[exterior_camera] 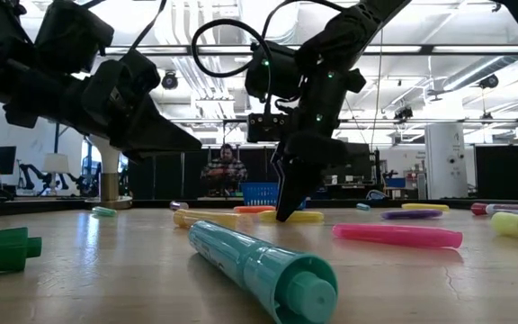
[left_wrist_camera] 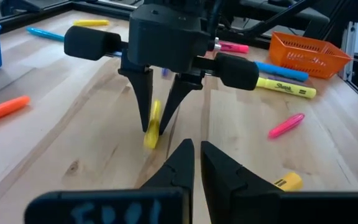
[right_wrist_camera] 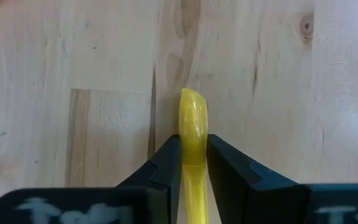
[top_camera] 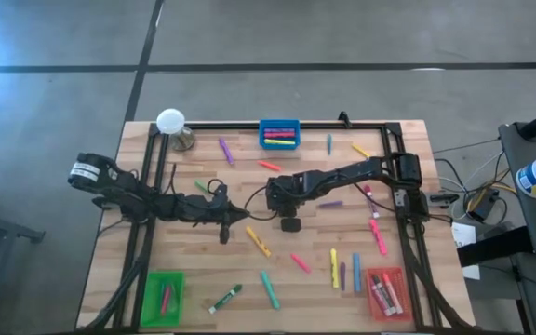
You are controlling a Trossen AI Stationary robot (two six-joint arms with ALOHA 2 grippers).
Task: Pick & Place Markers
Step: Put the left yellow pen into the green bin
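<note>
Yellow marker (right_wrist_camera: 192, 134) between right gripper (right_wrist_camera: 194, 163) fingers (right_wrist_camera: 166, 163) — touching both.

R gripper (top_camera: 289, 216) at table (top_camera: 249, 270) centre, fingers either side of a marker (left_wrist_camera: 152, 123) lying on the wood. L gripper (top_camera: 234, 220) just left of it, facing it. Trays: one mid back edge (top_camera: 279, 132), one each front corner; markers inside, prob.
</note>
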